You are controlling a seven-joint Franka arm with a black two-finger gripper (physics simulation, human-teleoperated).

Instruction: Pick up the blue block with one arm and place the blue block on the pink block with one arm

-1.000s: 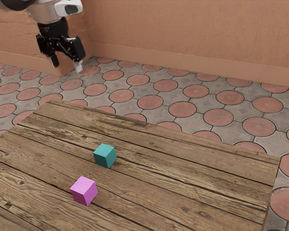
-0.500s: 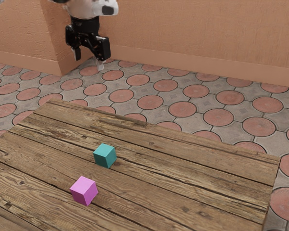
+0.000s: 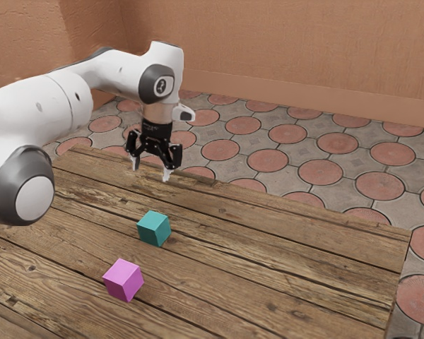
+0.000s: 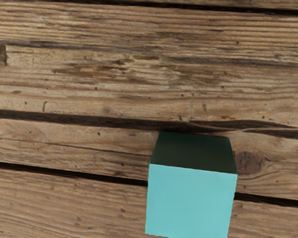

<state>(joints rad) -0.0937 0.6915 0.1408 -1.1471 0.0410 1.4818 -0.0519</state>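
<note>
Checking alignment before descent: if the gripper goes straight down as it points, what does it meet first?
Probably the blue block, roughly under the open gripper; otherwise the wooden table. Depth is unclear.

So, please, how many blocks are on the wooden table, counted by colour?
blue block: 1
pink block: 1
Total: 2 blocks

A weathered brown wooden plank table (image 3: 283, 247) spans the lower part of the exterior view, with dark gaps between its boards. Beyond it, a floor of round terracotta tiles (image 3: 318, 171) meets a rough orange-tan wall (image 3: 304, 35) with a paler baseboard ledge (image 3: 304, 95) along the bottom.
</note>
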